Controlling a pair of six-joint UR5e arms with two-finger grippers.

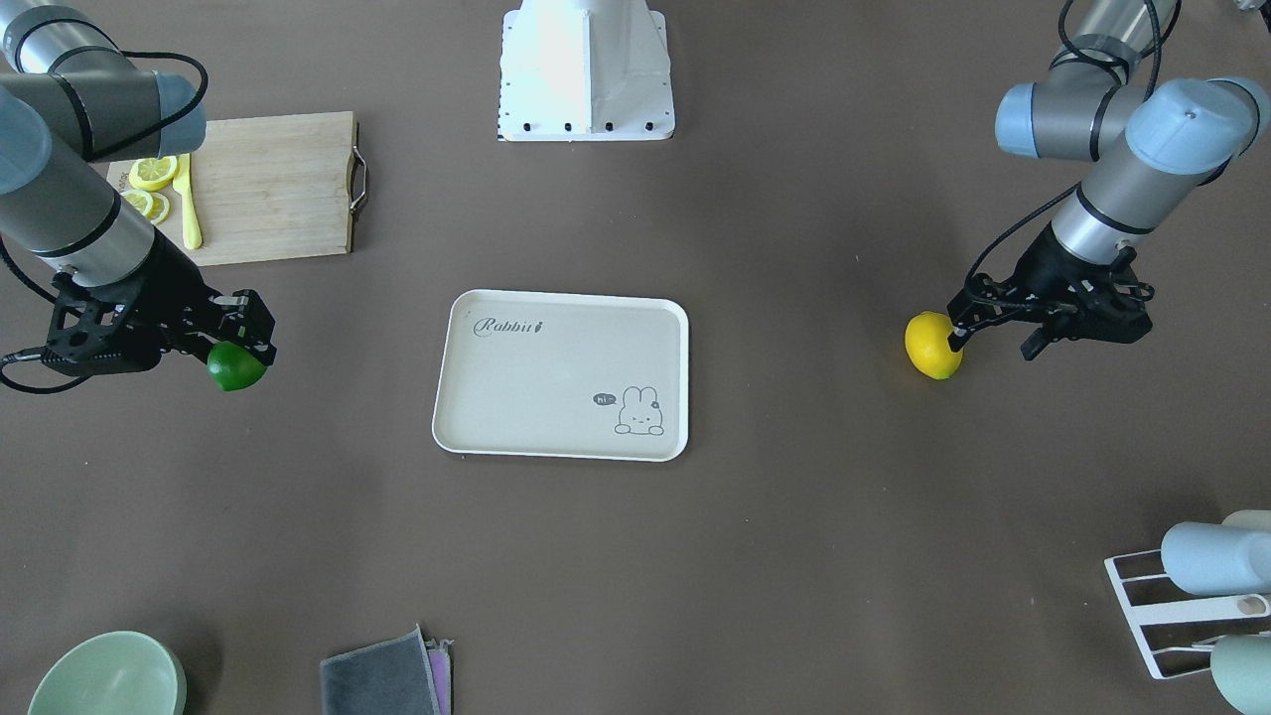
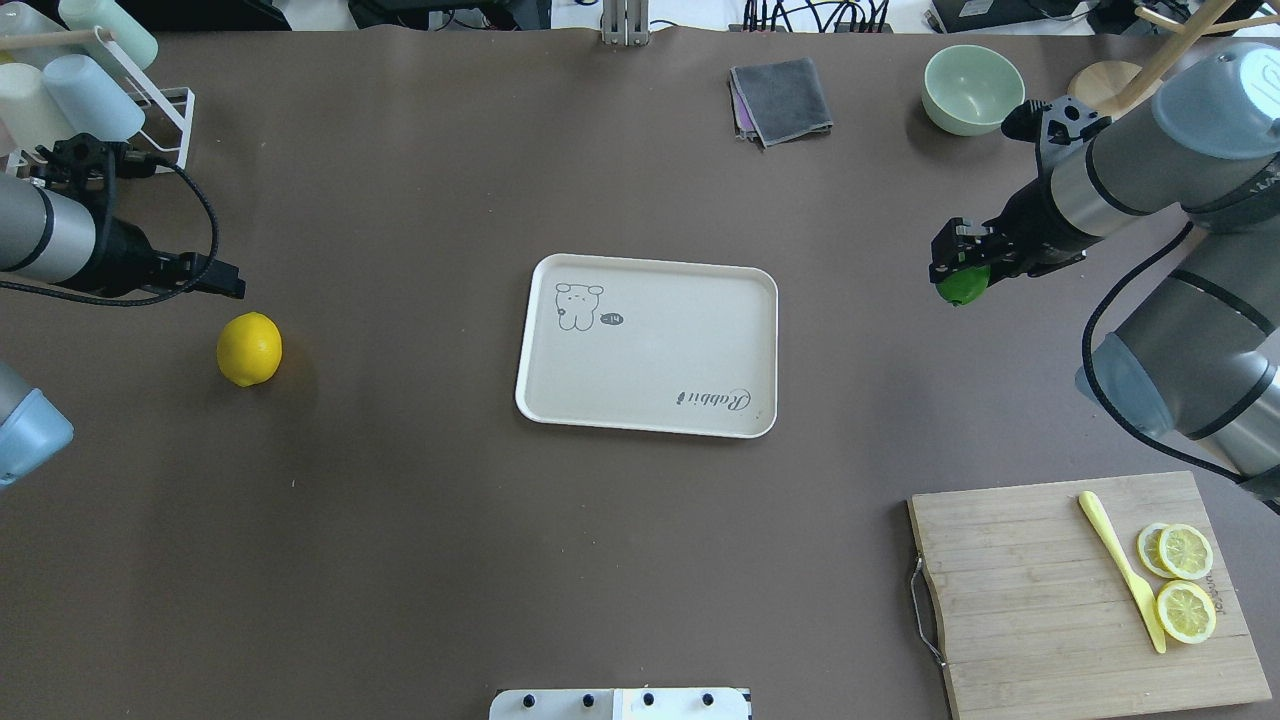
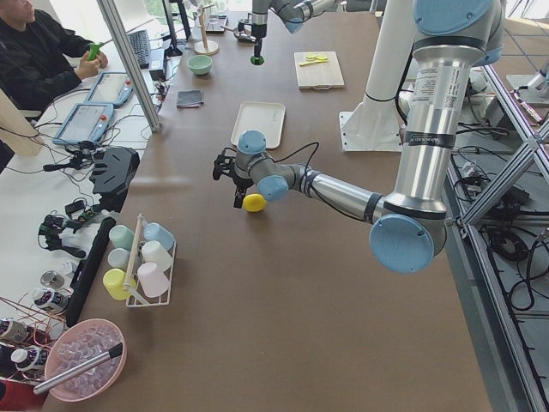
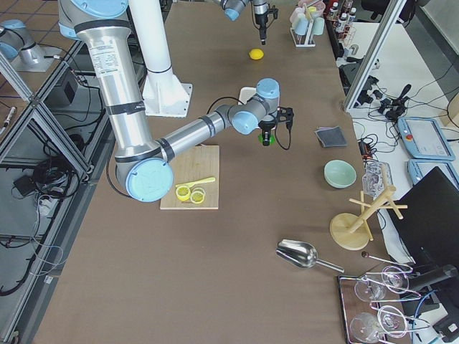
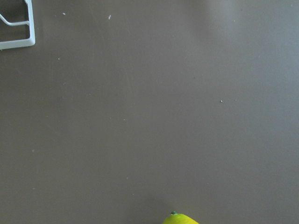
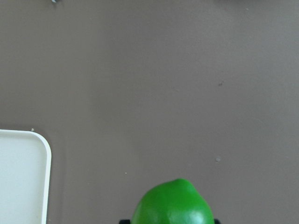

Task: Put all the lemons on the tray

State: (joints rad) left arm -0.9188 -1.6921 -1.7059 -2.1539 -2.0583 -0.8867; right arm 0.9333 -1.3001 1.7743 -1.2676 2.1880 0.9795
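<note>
The cream tray (image 1: 556, 437) with "Rabbit" lettering lies mid-table and holds nothing; it also shows in the overhead view (image 2: 650, 425). My right gripper (image 1: 243, 343) is shut on the dark green lemon (image 1: 236, 367) and holds it above the table, to one side of the tray; the lemon fills the bottom of the right wrist view (image 6: 173, 205). The yellow lemon (image 1: 931, 345) rests on the table on the tray's other side. My left gripper (image 1: 993, 343) is open and hovers just over and beside it. Only the lemon's tip (image 5: 180, 218) shows in the left wrist view.
A wooden cutting board (image 2: 1030, 600) with lemon slices (image 2: 1183, 580) and a yellow knife (image 2: 1120, 565) lies near my right arm. A green bowl (image 2: 972, 88), a grey cloth (image 2: 782, 98) and a cup rack (image 2: 95, 75) stand at the far edge.
</note>
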